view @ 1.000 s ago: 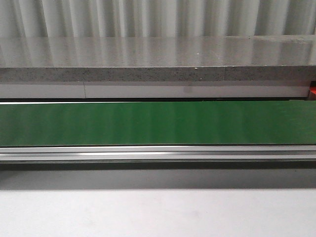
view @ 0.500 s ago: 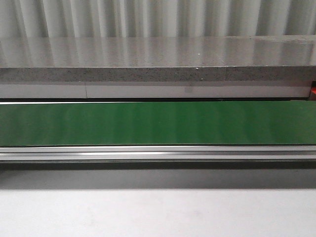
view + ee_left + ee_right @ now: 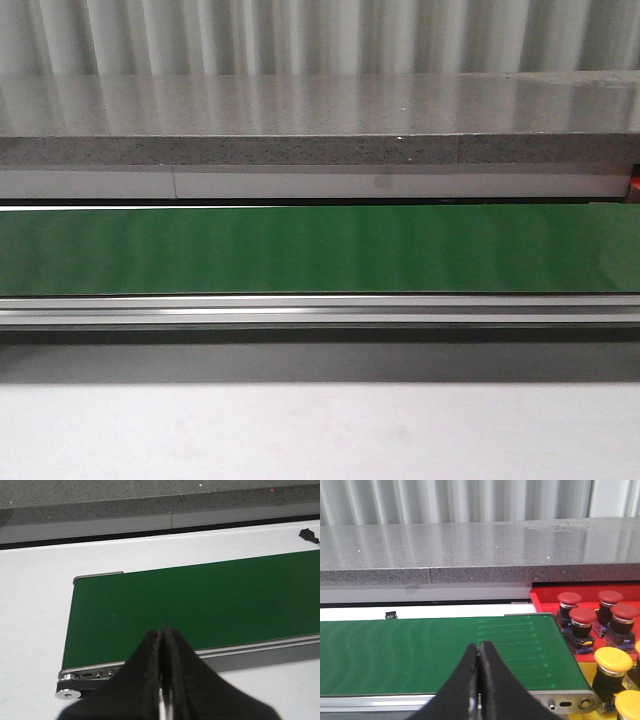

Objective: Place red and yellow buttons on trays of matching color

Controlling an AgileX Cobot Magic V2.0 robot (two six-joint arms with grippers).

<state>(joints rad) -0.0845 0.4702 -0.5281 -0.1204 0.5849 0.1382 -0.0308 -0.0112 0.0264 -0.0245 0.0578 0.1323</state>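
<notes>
In the right wrist view several red buttons (image 3: 582,616) stand in a red tray (image 3: 542,598) beyond the belt's end. Yellow buttons (image 3: 613,661) stand in a yellow tray (image 3: 586,668) beside it. My right gripper (image 3: 479,647) is shut and empty over the green belt (image 3: 435,650). My left gripper (image 3: 161,632) is shut and empty over the other end of the belt (image 3: 200,602). No button lies on the belt. Neither gripper shows in the front view.
The green conveyor belt (image 3: 320,248) runs across the front view with a metal rail (image 3: 320,310) along its near side. A grey stone ledge (image 3: 320,150) stands behind it. A small black part (image 3: 306,533) lies on the white table beyond the belt.
</notes>
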